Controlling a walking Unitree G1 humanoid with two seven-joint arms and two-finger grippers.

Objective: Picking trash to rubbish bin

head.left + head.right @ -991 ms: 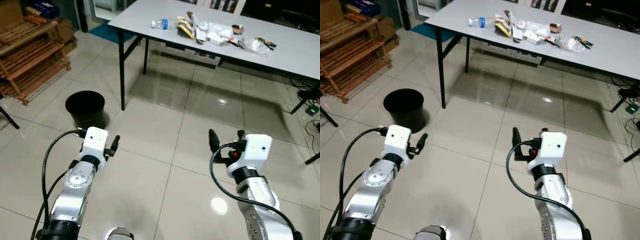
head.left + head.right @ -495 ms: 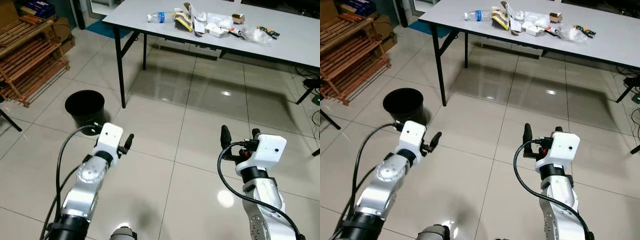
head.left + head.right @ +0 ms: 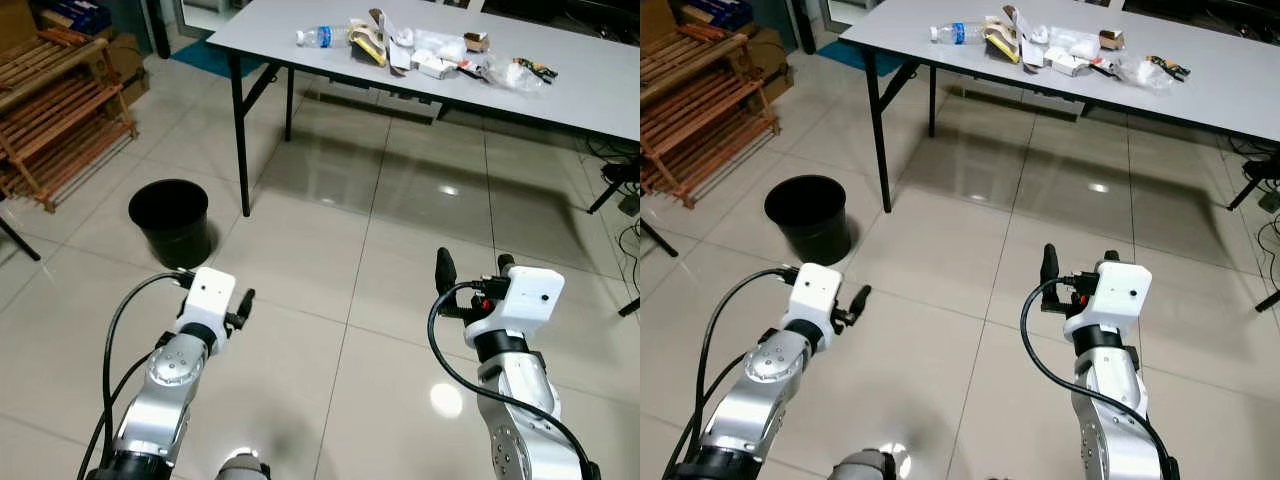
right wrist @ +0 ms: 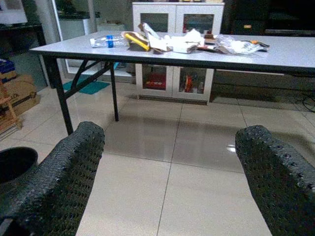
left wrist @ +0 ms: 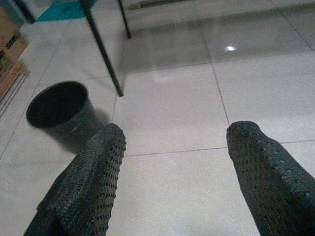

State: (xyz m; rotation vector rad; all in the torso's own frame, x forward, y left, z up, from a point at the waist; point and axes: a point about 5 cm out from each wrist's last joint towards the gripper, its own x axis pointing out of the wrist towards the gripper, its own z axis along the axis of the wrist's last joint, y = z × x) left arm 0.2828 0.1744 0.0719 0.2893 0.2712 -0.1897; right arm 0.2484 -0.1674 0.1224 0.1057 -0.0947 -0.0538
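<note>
Tiled floor separates you from the table (image 3: 600, 90) holding the trash (image 3: 430, 55), so both the left gripper (image 5: 172, 162) and right gripper (image 4: 170, 162) ride released and empty, apparently staged for approach, with the rubbish bin (image 3: 170, 215) nearby.

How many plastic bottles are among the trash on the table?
1. A clear plastic bottle lies on its side on the white table, at the left end of the trash pile. Others could be hidden within the pile.

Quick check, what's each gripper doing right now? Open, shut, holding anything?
Left gripper: open, holding nothing, above bare floor.
Right gripper: open, holding nothing, above bare floor.
</note>
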